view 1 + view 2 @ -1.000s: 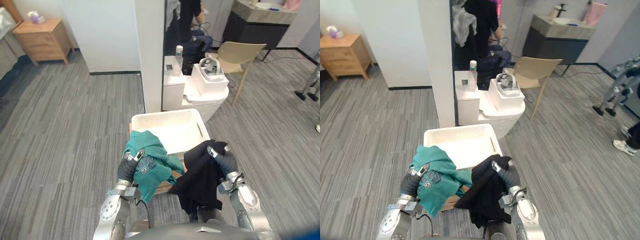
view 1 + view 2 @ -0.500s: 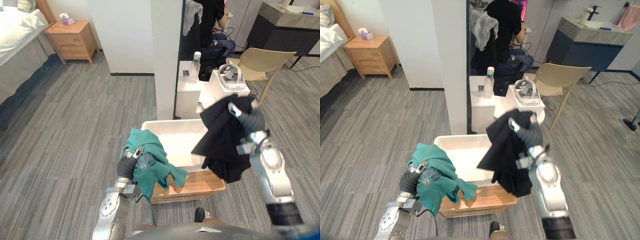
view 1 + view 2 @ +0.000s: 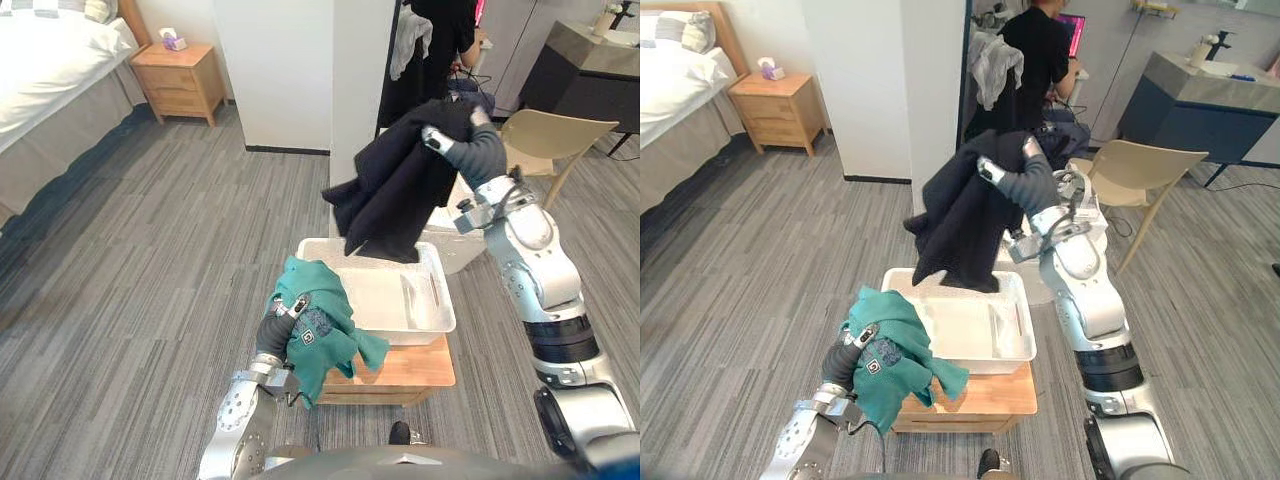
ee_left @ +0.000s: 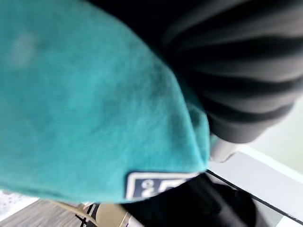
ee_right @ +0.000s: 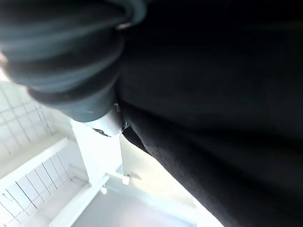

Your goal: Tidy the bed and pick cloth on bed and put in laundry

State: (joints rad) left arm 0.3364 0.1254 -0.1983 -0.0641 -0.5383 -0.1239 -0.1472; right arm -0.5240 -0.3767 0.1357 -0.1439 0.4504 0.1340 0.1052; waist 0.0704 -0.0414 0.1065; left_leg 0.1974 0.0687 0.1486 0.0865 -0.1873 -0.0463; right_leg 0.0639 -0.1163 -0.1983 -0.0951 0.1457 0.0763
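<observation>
Cloth, two pieces, both off the bed [image 3: 45,60], which stands well apart across the room. Black cloth [image 3: 395,190]: a dark, matt garment hanging from the right hand [image 3: 452,142] in long, loose folds. It is held high above the far rim of the white laundry basket [image 3: 443,322], with its lowest hem just over that rim. Teal cloth [image 3: 318,328]: a blue-green knit with a small dark patch label, bunched over the left hand [image 3: 284,312]. It is held low at the near left corner of the basket, and one tail droops beside the wooden stand [image 3: 412,366] on which the basket sits.

Fabric wraps each hand, and each is clenched on its piece, not merely draped with it.

Handling, as judged: both pieces are light, limp and unbreakable. They have no stiffness to steer by, so each will swing and trail behind any move. A hold on a gathered bunch near the middle should leave the least hanging. Trailing ends may snag on the rim or fall outside the basket.
</observation>
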